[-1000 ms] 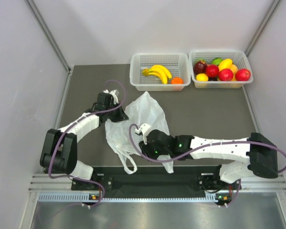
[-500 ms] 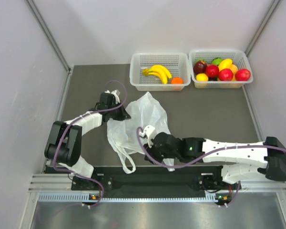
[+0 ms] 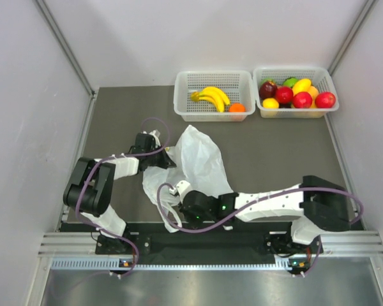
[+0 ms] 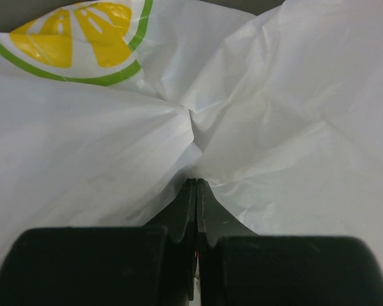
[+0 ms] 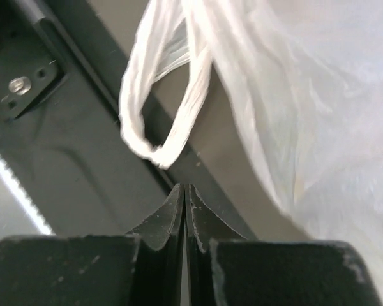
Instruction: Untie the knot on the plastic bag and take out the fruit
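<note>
The white plastic bag (image 3: pixel 195 156) lies crumpled and flat on the dark mat, with a citrus print showing in the left wrist view (image 4: pixel 83 38). My left gripper (image 3: pixel 168 157) is at the bag's left edge, and its tips (image 4: pixel 196 182) are shut on a puckered fold of film. My right gripper (image 3: pixel 179 217) is shut and empty at the bag's near edge. Its tips (image 5: pixel 184 186) are just short of a twisted loop handle (image 5: pixel 159 143). The bananas (image 3: pixel 210 95) and the orange fruit (image 3: pixel 237 107) lie in the left basket (image 3: pixel 185 111). I see no dark red-purple fruit apart from the heap.
A second white basket (image 3: pixel 332 108) at the back right holds a heap of red, yellow and green fruit. The black base rail (image 5: pixel 64 159) runs under the right gripper along the near edge. Grey walls close in both sides and the back.
My right gripper has swung left and towards the near edge, down to the bag's handle loop. My left gripper has lowered a little with the bag's edge.
</note>
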`<state>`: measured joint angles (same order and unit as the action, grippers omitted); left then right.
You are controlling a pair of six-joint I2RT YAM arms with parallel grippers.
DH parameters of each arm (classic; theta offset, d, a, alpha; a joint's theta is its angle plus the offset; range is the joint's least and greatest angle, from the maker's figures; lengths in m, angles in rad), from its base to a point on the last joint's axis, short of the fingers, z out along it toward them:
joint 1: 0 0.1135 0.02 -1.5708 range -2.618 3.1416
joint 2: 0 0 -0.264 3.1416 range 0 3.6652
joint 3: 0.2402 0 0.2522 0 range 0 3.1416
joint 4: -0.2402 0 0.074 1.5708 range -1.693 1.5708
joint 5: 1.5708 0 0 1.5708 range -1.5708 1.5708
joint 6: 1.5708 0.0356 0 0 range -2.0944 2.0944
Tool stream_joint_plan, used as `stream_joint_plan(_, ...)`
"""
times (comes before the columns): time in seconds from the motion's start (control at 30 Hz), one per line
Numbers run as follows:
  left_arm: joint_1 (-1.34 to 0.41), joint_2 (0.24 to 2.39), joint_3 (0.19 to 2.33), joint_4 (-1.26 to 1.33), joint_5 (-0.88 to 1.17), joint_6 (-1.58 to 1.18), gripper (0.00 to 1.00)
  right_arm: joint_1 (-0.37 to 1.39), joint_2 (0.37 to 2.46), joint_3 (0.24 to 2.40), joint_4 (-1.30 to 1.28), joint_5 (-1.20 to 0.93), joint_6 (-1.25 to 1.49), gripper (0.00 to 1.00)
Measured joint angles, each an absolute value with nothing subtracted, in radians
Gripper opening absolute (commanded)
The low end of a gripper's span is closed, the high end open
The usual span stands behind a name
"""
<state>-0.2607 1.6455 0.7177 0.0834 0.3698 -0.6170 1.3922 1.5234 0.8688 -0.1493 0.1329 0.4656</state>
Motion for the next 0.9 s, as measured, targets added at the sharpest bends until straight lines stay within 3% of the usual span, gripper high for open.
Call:
stream_joint_plan(0.27, -0.265, 1.645, 0.685, 0.152, 0.391, -0.633, 0.00, 1.392, 1.697, 0.972, -0.142, 0.360, 0.522, 0.00)
stream_joint_plan(0.63, -0.269, 1.645, 0.669, 0.180, 0.412, -0.643, 0.00, 1.291, 1.644, 0.968, -0.139, 0.639, 0.558, 0.02)
stream_joint_plan(0.77, -0.279, 1.645, 0.666, 0.179, 0.422, -0.649, 0.00, 1.234, 1.634, 0.968, -0.098, 0.675, 0.516, 0.27)
stream_joint_plan(0.8, -0.280, 1.645, 0.665, 0.179, 0.425, -0.649, 0.00, 1.216, 1.634, 0.968, -0.089, 0.668, 0.501, 0.40)
stream_joint_plan(0.9, -0.283, 1.645, 0.665, 0.175, 0.431, -0.652, 0.00, 1.173, 1.634, 0.968, -0.064, 0.617, 0.455, 0.63)
